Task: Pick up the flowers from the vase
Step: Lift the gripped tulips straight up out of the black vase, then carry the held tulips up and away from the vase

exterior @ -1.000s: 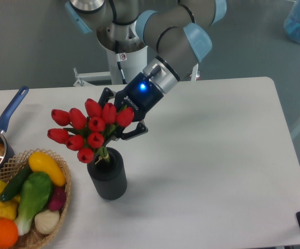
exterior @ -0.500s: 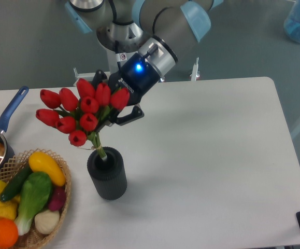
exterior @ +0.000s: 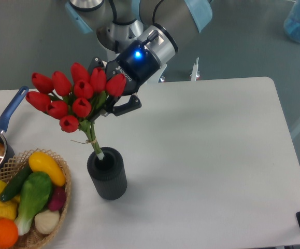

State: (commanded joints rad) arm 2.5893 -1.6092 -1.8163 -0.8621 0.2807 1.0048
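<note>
**Flowers nearly clear of the vase**

Flowers [exterior: 69, 98] hang in the air above and to the left of the vase [exterior: 107, 173], held up by the gripper [exterior: 110, 101]. The bunch is tilted: its long axis runs from the red buds at upper left down through the bound green stems to the lower right, where the pale stem tip sits right at the mouth of the vase, at or just inside the rim. I cannot tell for certain whether the tip is fully out.

That is the relation the coming move turns on. The stems point down into the mouth, so the bunch has to go on upward along that slanted line until the tip is plainly above the rim. A sideways pull now could catch the tip on the rim and tip the vase, which stands upright on the table [exterior: 206, 155].

The gripper reaches in from the upper right and meets the bunch just under the buds, on their right side. Its 2 dark fingers [exterior: 126, 108] are closed in narrowly around the leaves and upper stems, and the bunch appears to hang from this grip alone. The buds hide the exact contact.

A basket [exterior: 61, 199] of toy vegetables sits just left of the vase, with a pan [exterior: 10, 111] behind it.
</note>
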